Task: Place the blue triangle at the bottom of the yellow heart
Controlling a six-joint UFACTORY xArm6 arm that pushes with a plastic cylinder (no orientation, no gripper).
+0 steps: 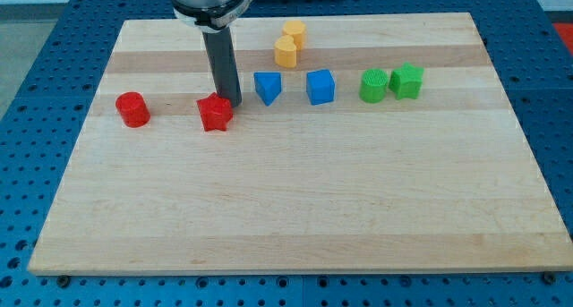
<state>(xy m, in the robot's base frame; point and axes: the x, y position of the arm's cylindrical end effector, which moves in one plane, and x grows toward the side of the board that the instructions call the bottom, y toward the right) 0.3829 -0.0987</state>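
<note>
The blue triangle (267, 87) lies on the wooden board at the upper middle. The yellow heart (286, 51) lies just above and to the right of it, with a small gap between them. A second yellow block (295, 33) touches the heart's upper right. My tip (232, 102) rests on the board left of the blue triangle, a short gap away, and right beside the upper right edge of the red star-shaped block (215, 114).
A red cylinder (132, 109) sits at the view's left. A blue cube (320, 87) lies right of the triangle. Two green blocks (374, 86) (407, 81) sit further right, touching. The board's top edge (358, 17) is near the yellow blocks.
</note>
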